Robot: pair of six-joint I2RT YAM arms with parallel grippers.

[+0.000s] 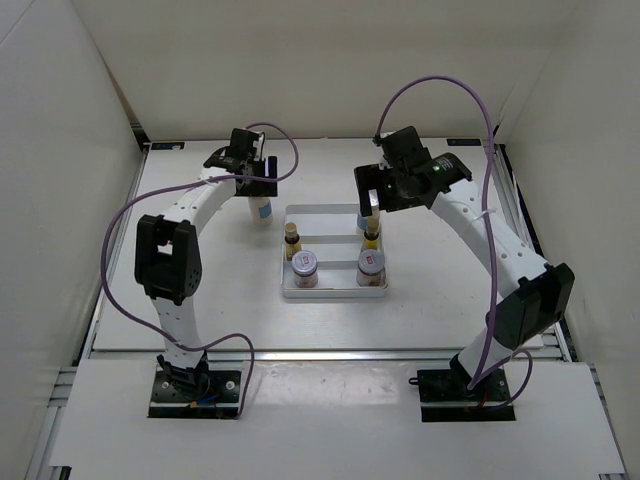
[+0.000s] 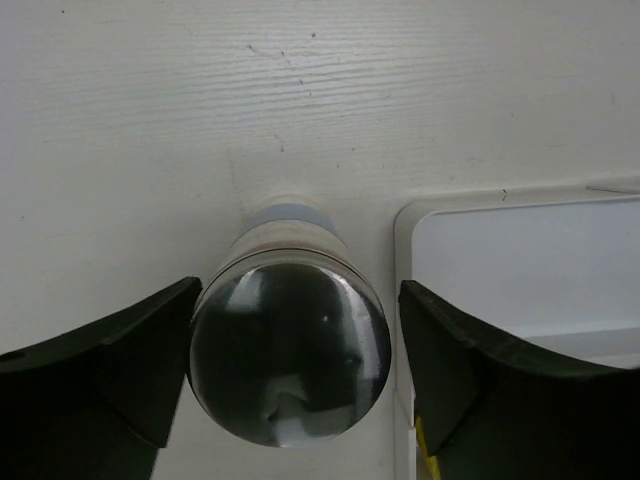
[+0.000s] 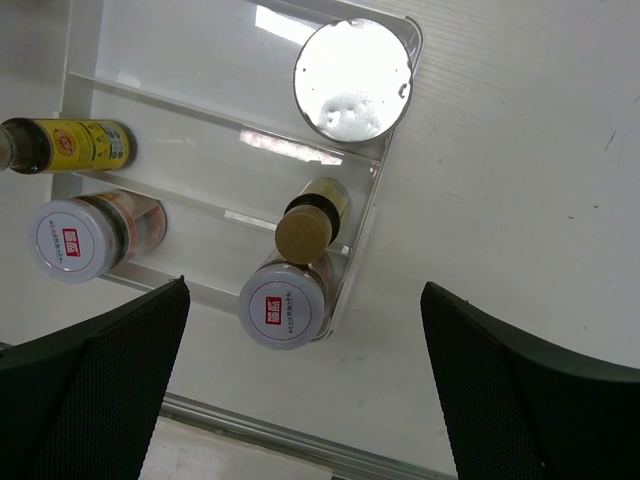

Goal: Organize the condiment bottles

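A white bottle with a silver cap (image 2: 288,350) and blue label stands on the table just left of the tray (image 2: 520,260). My left gripper (image 2: 300,300) is open and straddles its cap, the left finger (image 2: 120,370) close against it and a gap on the right. In the tray (image 1: 335,292) stand two yellow bottles (image 1: 292,240) (image 1: 371,236) and two silver-lidded jars (image 1: 306,266) (image 1: 370,264). A second silver-capped bottle (image 3: 352,78) stands in the tray's back right corner. My right gripper (image 1: 375,200) hovers open above that side of the tray, holding nothing.
White enclosure walls (image 1: 80,120) surround the table on the left, back and right. A metal rail (image 3: 300,440) runs along the table's near edge. Purple cables (image 1: 440,90) loop off both arms.
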